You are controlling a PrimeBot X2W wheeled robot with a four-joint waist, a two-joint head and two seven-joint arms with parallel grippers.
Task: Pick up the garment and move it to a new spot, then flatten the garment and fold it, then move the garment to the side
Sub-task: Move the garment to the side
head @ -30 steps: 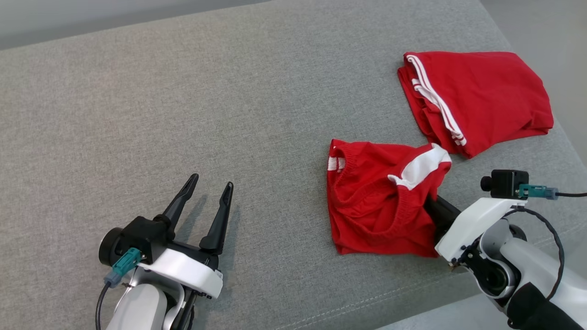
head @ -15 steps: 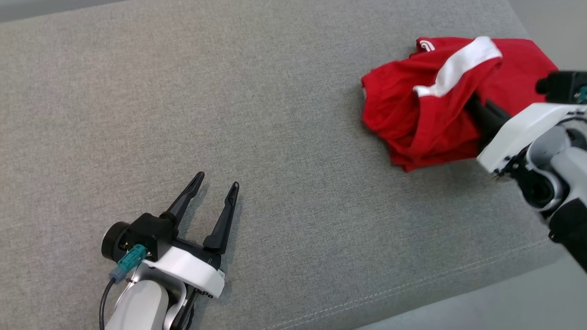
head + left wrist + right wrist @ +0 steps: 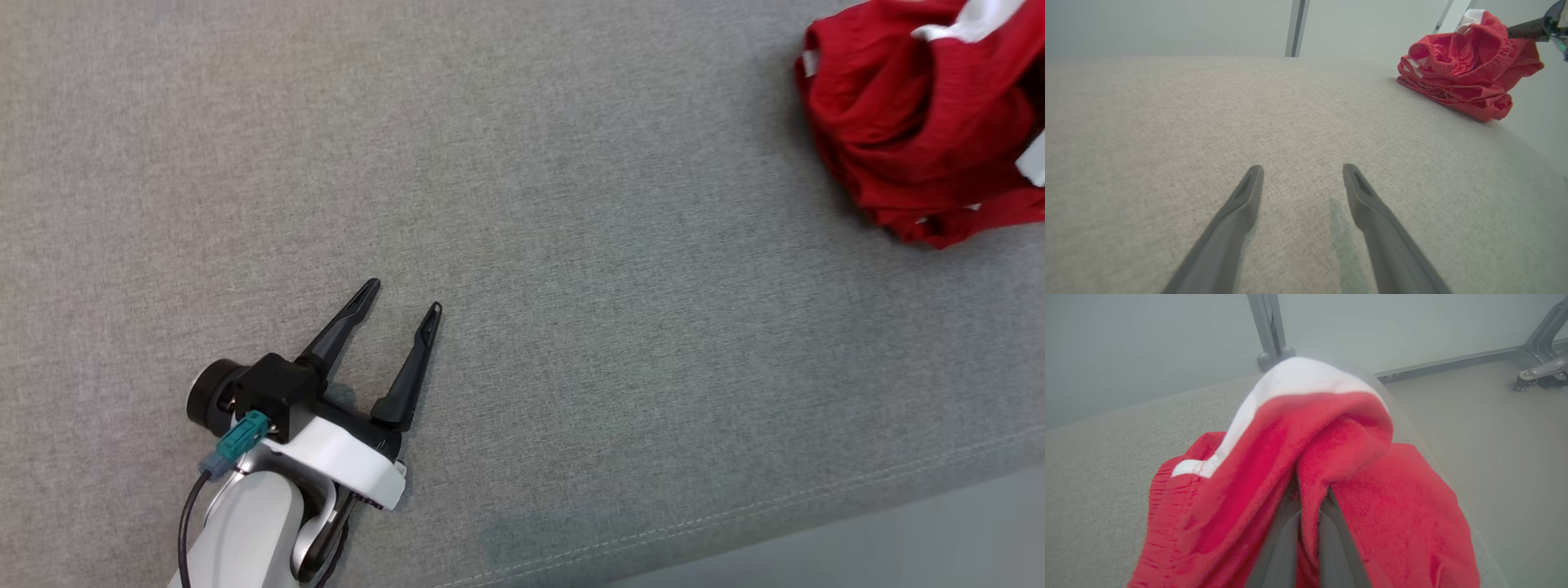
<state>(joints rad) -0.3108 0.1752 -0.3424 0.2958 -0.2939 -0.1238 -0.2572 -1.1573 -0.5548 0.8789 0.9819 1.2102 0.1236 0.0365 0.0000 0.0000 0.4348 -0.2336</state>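
The garment is red with white trim and sits bunched at the far right of the grey cushion. In the right wrist view my right gripper is shut on a fold of the garment, which drapes over and hides the fingertips. The left wrist view shows the garment heaped at the upper right, with one right finger reaching into it. My left gripper rests low on the cushion at the near left, open and holding nothing, also seen as the left gripper in its own view.
Under the held bunch lies a second, folded red garment. The grey cushion stretches wide between the two arms. Its stitched front edge runs along the lower right, with floor beyond. Metal frame legs stand behind.
The right gripper has carried the garment away from the front edge to the far right, onto the folded red one. The head camera has shifted. The left gripper stays open in place.
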